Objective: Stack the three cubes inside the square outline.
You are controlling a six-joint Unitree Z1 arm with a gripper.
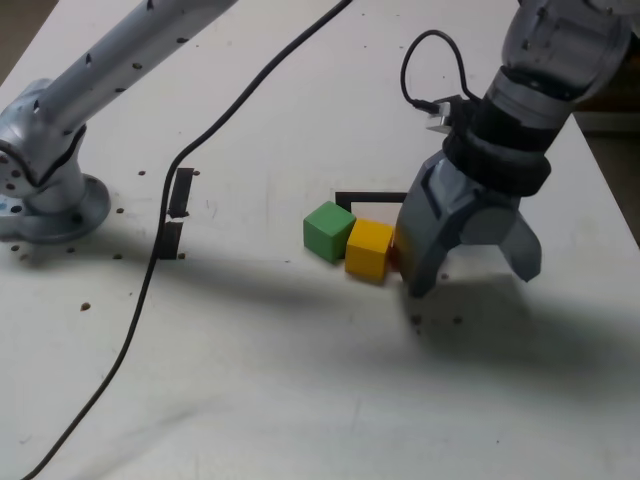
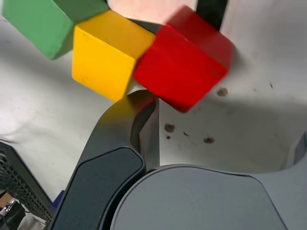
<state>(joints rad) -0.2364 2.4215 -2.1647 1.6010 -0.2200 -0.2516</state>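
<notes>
Gripper [image 1: 470,270] spread wide, nothing held; jaws lowered to the tabletop [image 1: 300,400] near its middle, toward the exterior view's right. In the exterior view, one jaw planted just beside the yellow cube [image 1: 369,249], the other jaw lifted clear on the exterior view's right. In the wrist view, dark jaw tip close under the meeting point of yellow cube [image 2: 103,60] and red cube [image 2: 184,60]; contact with either not certain. Red cube [image 1: 395,255] almost wholly hidden behind the jaw in the exterior view, only a thin sliver visible. Green cube [image 1: 328,230], yellow cube and red cube set in a row, each touching the next, green [image 2: 45,21] at the exterior view's left end. Row axis running slightly downward from the exterior view's left to its right; all cubes resting flat, turned corner-on to the tabletop edges. Square outline [image 1: 365,197] just behind the row, only its top left corner visible, remainder covered by gripper and cubes. Black cable [image 1: 150,270] across the tabletop, well apart at the exterior view's left.
</notes>
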